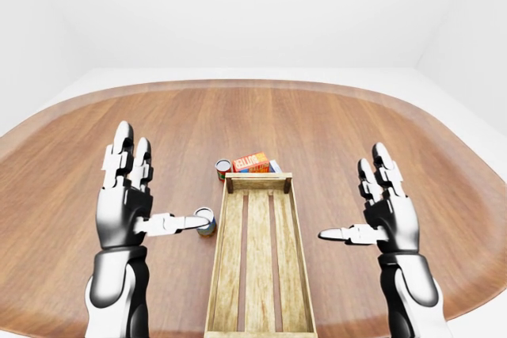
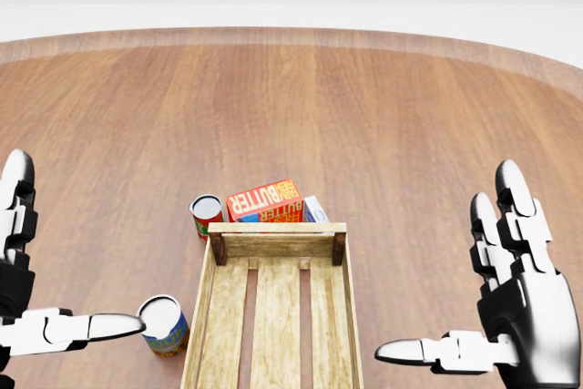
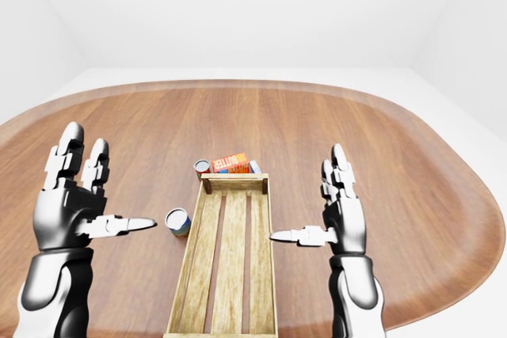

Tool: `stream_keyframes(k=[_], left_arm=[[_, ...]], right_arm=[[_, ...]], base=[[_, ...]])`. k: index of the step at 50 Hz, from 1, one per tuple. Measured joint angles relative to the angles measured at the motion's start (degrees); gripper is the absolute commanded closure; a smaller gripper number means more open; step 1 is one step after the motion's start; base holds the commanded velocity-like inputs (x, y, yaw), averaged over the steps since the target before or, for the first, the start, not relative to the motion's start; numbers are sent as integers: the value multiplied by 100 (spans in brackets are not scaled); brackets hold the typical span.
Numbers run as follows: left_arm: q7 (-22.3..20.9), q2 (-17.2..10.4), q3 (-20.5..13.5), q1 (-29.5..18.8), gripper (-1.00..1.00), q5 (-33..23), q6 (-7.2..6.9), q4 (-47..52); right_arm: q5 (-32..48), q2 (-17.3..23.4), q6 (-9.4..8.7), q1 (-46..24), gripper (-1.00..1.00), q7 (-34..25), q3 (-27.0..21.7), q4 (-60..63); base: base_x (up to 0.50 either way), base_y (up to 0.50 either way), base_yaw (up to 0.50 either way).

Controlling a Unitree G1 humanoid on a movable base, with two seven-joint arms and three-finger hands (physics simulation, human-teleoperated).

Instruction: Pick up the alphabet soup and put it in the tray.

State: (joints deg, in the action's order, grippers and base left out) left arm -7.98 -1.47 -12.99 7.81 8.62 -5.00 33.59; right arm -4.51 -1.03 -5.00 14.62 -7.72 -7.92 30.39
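A broad oval wooden bench (image 2: 410,116) with lengthwise grain fills the scene, with plain white walls (image 1: 253,5) behind its far edge. Toward its middle stands an upright red can (image 2: 207,214) with a pale lid. Just right of it lies an orange-red butter box (image 2: 265,201), lettering facing up. A small white-and-blue carton (image 2: 314,209) sits against that box's right end, partly hidden.

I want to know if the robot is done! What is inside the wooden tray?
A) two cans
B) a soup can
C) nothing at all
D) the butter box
C: the wooden tray shows only bare slats, while both cans and the butter box sit outside it on the table.
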Motion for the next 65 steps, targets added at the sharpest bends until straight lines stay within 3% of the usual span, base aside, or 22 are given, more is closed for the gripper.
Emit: stream_keyframes(k=[6,15,28,44,53,65], left_arm=[[-288,-113,-13,19,-100,-307,0,-67],[-810,-358,-49,-173,-100,-1349,0,-102],[-1022,-724,290,-566,-100,-4081,0,-1225],[-1120,-1071,551,-1297,-100,-6567,0,-2564],[-1092,-1188,717,-1704,-100,-7457,87,-3225],[-1200,-1269,914,-2109,-100,-8008,390,-3931]], right_arm=[[-64,-14,0,51,-100,-49,-66,85],[-97,-52,0,123,-100,-101,-84,242],[-174,-95,0,210,-100,-165,-145,465],[-189,-112,0,204,-100,-158,-169,533],[-198,-115,0,195,-100,-147,-187,545],[-220,-125,0,197,-100,-135,-226,567]], base=[[0,0,0],[0,0,0],[0,0,0],[0,0,0],[0,0,0],[0,0,0]])
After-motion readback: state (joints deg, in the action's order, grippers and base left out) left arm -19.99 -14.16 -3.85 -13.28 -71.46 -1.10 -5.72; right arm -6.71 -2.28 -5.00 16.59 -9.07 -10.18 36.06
